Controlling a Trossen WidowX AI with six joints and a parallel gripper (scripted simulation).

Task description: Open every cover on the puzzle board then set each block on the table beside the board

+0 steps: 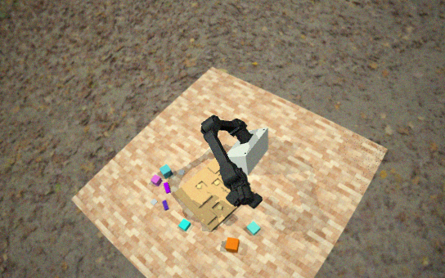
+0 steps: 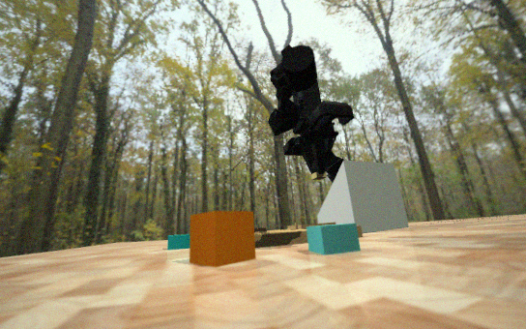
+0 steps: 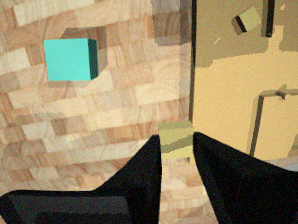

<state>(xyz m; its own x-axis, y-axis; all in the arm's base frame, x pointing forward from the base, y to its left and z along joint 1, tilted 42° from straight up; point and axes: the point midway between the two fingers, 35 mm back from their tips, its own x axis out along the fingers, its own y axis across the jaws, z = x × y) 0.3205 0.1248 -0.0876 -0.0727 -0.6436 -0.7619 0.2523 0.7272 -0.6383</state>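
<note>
My gripper [image 2: 317, 175] [image 3: 175, 140] is shut on a small pale yellow block, which shows between the fingertips in the wrist view. It is held high over the table, just past one edge of the tan puzzle board [image 1: 186, 199] [image 3: 220, 95]. In the top view the hand hides the fingertips and part of the board. Pale yellow blocks [image 1: 200, 186] [image 3: 248, 19] show on the board. A flat cover panel [image 3: 280, 125] shows at the right in the wrist view; how far it is open I cannot tell.
A turquoise cube [image 1: 253, 228] [image 2: 334, 239] [image 3: 69, 60] and an orange cube [image 1: 232, 244] [image 2: 222, 238] stand beside the board. A cyan cube [image 1: 184, 225] [image 2: 178, 241], a teal cube [image 1: 165, 171], a magenta cube [image 1: 156, 180] and purple pieces lie on other sides. A grey wedge [image 1: 258, 151] [image 2: 379, 195] stands by the arm.
</note>
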